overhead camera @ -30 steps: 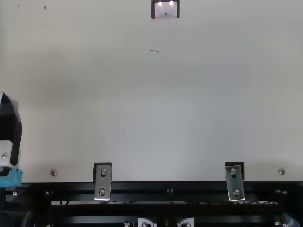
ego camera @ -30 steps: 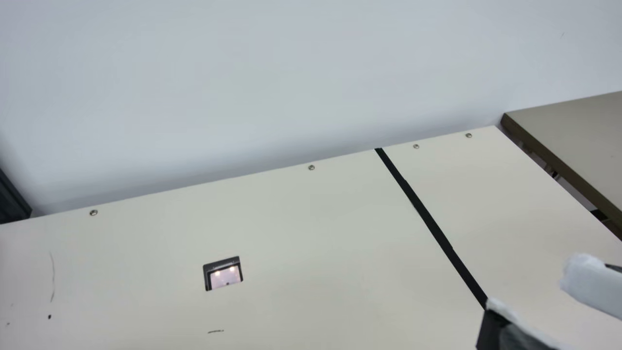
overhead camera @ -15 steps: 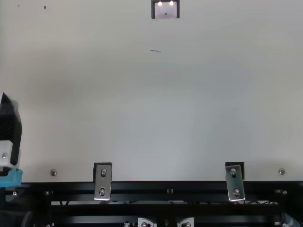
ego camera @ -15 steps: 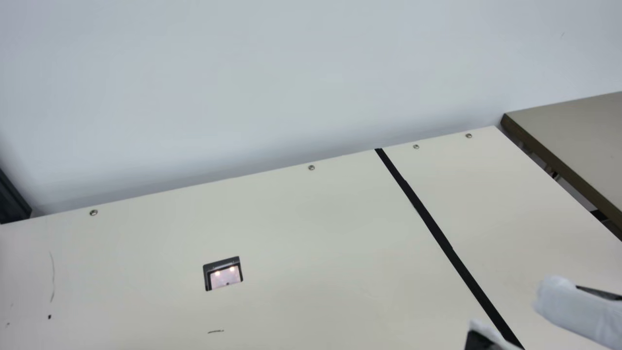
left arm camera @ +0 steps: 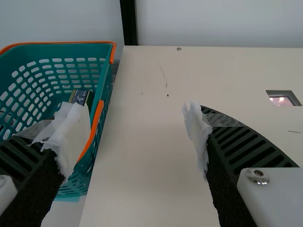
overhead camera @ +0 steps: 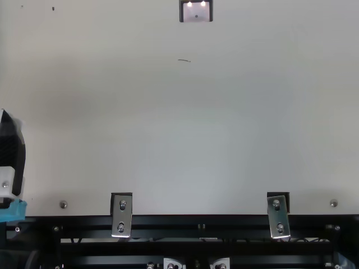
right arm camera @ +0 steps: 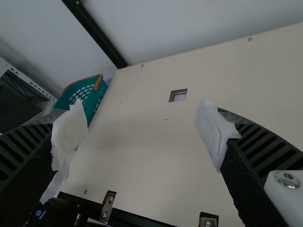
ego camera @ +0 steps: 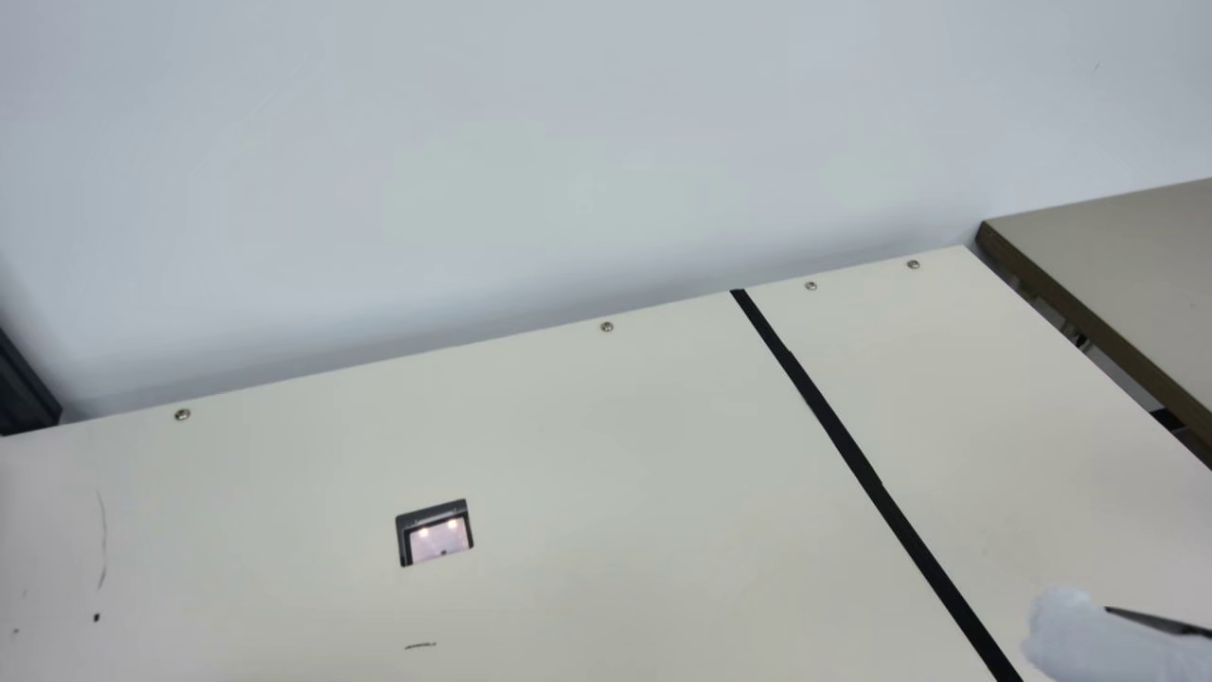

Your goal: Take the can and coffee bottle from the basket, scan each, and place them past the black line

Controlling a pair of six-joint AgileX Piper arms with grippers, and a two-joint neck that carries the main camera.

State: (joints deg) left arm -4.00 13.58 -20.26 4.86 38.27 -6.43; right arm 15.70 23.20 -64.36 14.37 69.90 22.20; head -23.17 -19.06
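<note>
At the main view's lower right corner, a white-wrapped fingertip of my right gripper (ego camera: 1117,639) shows, right of the black line (ego camera: 852,455). In the right wrist view that gripper (right arm camera: 142,135) stands open and holds nothing. My left gripper (overhead camera: 12,157) is at the top view's left edge; the left wrist view shows it (left arm camera: 132,137) open and empty, one finger over the near side of the teal basket (left arm camera: 97,127). Inside the basket lies a dark item with a yellowish label (left arm camera: 81,97), partly hidden; I cannot tell whether it is can or bottle. The scanner window (ego camera: 436,532) is set in the table.
Behind the table (ego camera: 606,417) rises a pale wall, with a black post (left arm camera: 129,23) near the basket. Another tabletop (ego camera: 1117,246) stands past the table's right edge. Metal brackets (overhead camera: 122,216) and a black rail (overhead camera: 196,222) run along the front.
My right gripper has moved down in the main view, and one of its two fingers has left the bottom of that view. The left gripper has kept still in the top view.
</note>
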